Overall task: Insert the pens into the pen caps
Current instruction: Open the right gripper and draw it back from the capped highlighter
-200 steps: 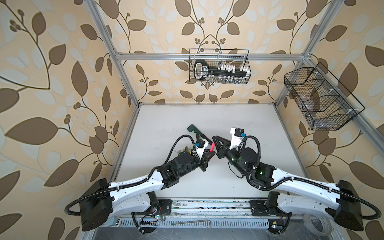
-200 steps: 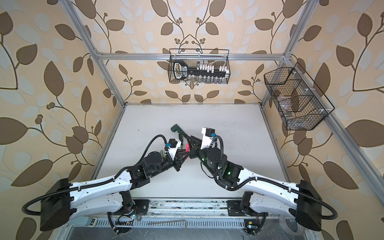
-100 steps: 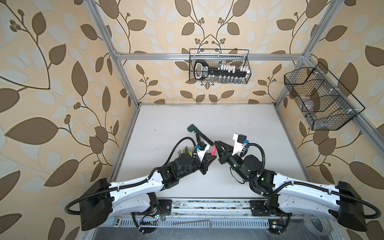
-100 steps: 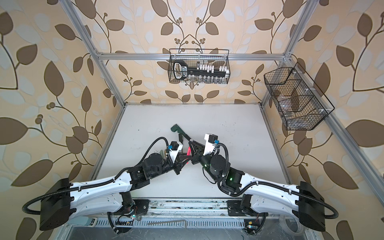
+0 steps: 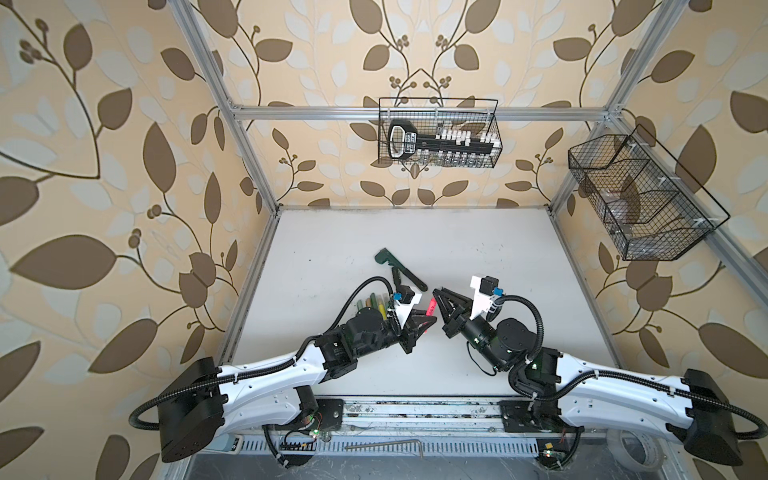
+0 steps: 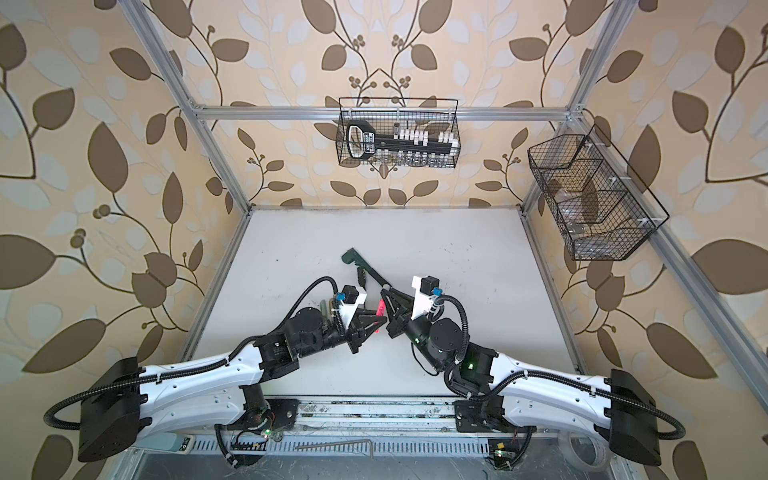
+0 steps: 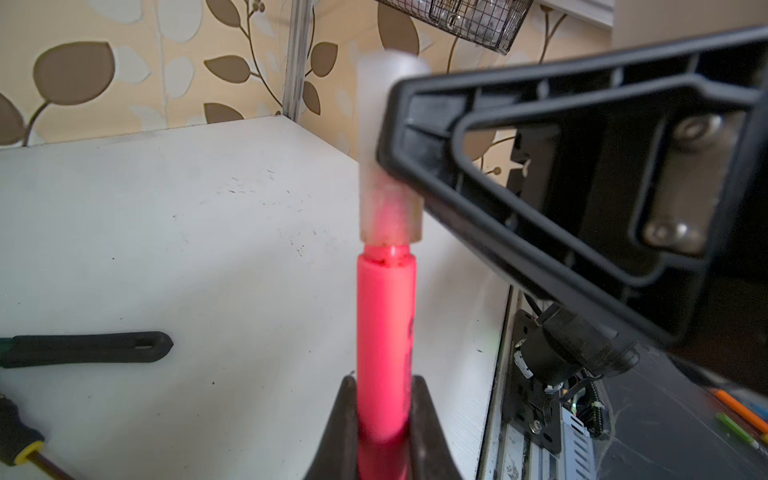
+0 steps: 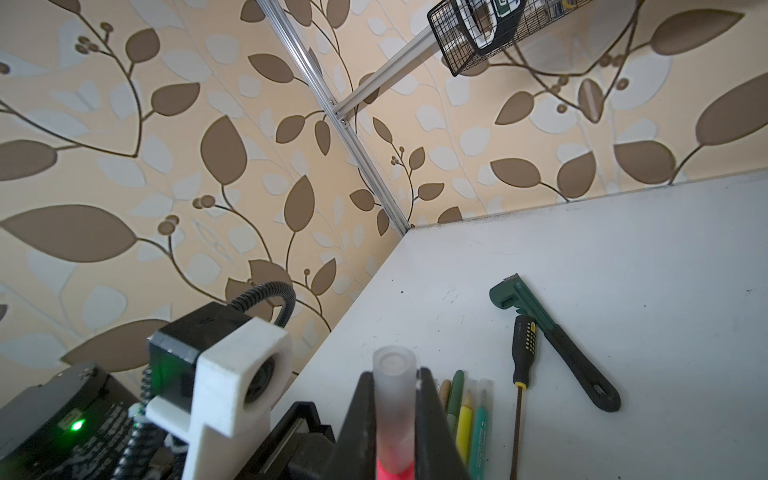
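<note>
Leaf-patterned walls surround the white tabletop [image 5: 478, 249]. Above its front middle, my left end effector [image 7: 382, 386] clamps the neon pink pen [image 7: 386, 324] and my right end effector [image 8: 395, 376] clamps a translucent cap [image 7: 388, 208], seated only partway. The other pens [image 8: 465, 415] toward the left edge look capped, so I judge this the last.

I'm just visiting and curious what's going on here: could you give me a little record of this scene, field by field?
left hand: shut on the neon pink pen
right hand: shut on the pale cap
fit: cap over the pen's tip, a gap left before the barrel
on the table: other pens in a row, screwdriver, green wrench
</note>
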Controlling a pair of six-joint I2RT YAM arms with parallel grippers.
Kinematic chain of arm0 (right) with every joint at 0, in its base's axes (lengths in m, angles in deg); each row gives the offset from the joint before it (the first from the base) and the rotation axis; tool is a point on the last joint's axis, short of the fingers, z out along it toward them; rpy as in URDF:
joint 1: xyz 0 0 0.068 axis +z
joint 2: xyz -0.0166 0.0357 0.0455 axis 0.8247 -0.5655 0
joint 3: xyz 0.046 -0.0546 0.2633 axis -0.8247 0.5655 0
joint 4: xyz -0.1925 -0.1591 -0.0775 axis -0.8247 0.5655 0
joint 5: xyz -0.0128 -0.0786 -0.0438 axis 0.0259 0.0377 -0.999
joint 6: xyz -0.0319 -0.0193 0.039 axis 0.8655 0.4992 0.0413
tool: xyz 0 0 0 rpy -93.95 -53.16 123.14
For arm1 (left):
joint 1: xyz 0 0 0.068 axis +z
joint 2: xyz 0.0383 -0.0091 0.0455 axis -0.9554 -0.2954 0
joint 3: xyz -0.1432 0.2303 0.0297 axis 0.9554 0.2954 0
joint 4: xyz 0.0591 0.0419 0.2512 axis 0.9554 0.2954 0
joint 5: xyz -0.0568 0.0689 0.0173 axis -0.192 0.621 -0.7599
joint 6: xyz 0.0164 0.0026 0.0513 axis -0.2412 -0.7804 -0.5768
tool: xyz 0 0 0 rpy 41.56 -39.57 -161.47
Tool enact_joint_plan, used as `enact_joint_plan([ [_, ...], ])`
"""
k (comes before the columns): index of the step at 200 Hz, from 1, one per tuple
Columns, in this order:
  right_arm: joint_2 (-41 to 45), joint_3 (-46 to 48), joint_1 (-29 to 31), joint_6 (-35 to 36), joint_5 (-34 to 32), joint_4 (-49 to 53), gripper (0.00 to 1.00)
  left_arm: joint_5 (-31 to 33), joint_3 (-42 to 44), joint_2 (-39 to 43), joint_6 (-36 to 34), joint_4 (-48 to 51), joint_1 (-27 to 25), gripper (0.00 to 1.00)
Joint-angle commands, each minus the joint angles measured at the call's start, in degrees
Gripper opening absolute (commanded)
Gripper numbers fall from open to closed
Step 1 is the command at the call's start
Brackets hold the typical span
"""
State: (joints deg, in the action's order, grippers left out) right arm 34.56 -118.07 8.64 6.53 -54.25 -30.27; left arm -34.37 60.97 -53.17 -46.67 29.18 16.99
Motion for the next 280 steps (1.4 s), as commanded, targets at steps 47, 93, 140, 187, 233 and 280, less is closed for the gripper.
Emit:
enact_joint_plan([
  [47, -2.41, 3.01, 1.74, -0.76, 6.45, 1.18, 0.0, 3.46, -1.27, 0.73, 0.09, -5.29, 1.43, 0.0],
  [93, 1.41, 4.17, 2.59, -1.89, 3.87, 3.4, 0.27, 3.17, -1.36, 0.46, -0.43, -5.28, 1.38, 0.0],
  [140, 8.0, 0.3, 2.75, 0.55, 2.68, 9.79, 0.51, 2.2, -1.83, -0.02, -2.24, -4.46, 1.3, 0.0],
  [187, 5.54, -10.55, 2.08, -1.57, -4.18, 20.8, 0.58, 0.58, -3.01, -1.29, -4.49, -3.06, 0.49, 0.0],
  [233, -0.23, -16.51, -2.25, -6.77, -3.37, 25.47, 0.58, 1.05, -3.33, -1.38, -5.52, -2.45, -0.4, 0.0],
  [280, -4.59, -19.68, -3.3, -7.73, -0.76, 27.14, 0.55, 1.19, -3.45, -1.21, -5.7, -2.16, -0.67, 0.0],
])
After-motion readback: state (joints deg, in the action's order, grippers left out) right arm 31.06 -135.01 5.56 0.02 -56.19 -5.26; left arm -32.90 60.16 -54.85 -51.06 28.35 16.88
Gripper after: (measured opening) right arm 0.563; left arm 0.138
